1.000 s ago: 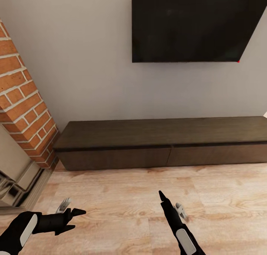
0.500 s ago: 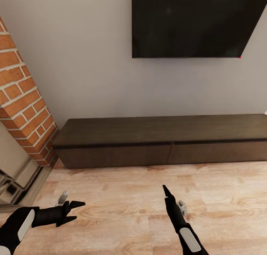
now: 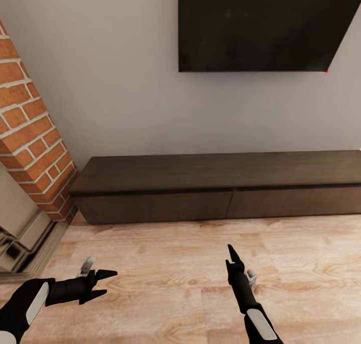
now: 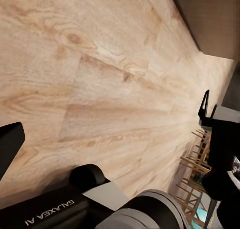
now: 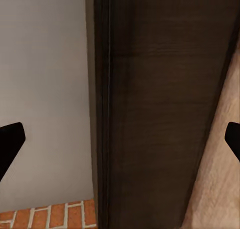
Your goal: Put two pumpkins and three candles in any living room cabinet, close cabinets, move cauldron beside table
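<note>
Long, low dark brown cabinet (image 3: 220, 186) against the grey wall, both drawer fronts flush and closed, flat top bare. Above it, a black wall screen (image 3: 265, 26). At the near end of the cabinet, a brick column (image 3: 32, 133) rising from the wooden floor (image 3: 175, 264).

Left pincer (image 3: 103, 284) low over the floorboards, well short of the cabinet, fingers parted and grasping nothing. Right pincer (image 3: 239, 268) likewise over the floor, aimed toward the cabinet front; from the head view its fingers hard to separate, but in the right wrist view two dark fingertips (image 5: 10, 144) set wide apart at the picture's edges, so seemingly released, with the cabinet's dark wood between them.
</note>
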Controlling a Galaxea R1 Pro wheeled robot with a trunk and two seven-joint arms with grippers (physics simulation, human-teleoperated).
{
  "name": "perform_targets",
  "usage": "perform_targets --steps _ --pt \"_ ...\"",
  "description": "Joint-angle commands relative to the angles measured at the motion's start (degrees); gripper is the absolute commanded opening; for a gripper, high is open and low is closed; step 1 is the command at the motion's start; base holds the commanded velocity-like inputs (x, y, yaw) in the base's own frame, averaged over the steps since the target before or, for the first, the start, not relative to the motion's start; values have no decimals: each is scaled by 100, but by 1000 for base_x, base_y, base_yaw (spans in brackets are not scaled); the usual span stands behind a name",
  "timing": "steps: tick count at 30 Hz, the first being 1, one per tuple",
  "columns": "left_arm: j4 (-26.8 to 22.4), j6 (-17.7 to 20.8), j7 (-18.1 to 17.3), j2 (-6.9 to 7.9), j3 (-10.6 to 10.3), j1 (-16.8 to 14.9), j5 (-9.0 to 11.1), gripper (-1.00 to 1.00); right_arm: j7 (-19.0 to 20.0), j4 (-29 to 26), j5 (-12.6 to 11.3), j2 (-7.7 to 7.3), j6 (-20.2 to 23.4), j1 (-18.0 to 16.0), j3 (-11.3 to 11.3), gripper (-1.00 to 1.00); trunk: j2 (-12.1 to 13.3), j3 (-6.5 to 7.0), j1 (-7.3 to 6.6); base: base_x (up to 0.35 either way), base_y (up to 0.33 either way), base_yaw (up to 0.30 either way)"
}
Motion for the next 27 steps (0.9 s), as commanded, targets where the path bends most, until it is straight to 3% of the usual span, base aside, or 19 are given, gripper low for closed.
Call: perform_targets --steps 1,27 --pt "1 2 -17 -2 0 0 0 100 29 6 -23 -1 9 0 2 100 -42 -18 23 0 0 0" --pt "0 0 -67 -121 -8 0 -6 100 121 17 -21 36 23 -1 39 100 -1084 -485 594 0 0 0"
